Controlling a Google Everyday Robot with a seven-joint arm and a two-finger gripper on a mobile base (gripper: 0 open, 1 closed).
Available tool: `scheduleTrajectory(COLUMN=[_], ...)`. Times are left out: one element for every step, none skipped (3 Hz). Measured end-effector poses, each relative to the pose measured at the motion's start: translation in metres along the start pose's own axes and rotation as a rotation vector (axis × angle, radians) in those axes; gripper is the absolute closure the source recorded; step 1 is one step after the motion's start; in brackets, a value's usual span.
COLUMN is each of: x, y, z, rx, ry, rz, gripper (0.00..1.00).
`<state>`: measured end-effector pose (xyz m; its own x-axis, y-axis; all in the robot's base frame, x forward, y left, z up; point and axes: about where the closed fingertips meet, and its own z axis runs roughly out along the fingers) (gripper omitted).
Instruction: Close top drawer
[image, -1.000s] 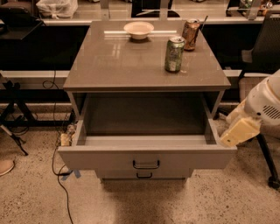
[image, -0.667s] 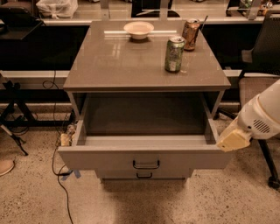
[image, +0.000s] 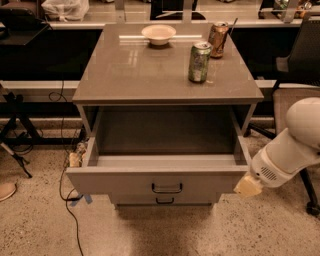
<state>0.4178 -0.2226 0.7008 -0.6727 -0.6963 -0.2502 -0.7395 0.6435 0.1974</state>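
camera view, light grey top drawer (image: 115, 184) open, jaws at front corner

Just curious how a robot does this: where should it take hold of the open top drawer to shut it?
Probably the small dark handle at the centre of the flat front of the top drawer, coming from the front. The rest of the front is smooth, and a central hold should slide it in straight. The gripper is beside the front's corner at the right of the view.
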Motion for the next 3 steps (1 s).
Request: scheduleTrajectory(x=[-0.005,-0.045,-0.045], y=[-0.012,-0.036,-0.036], z=[0.027,0.037,0.037], rx=[0.026,0.105,0.105], ry=[0.011,-0.050,-0.050], rz=[0.058,0.092,0.092], gripper=[1.00,1.00,1.00])
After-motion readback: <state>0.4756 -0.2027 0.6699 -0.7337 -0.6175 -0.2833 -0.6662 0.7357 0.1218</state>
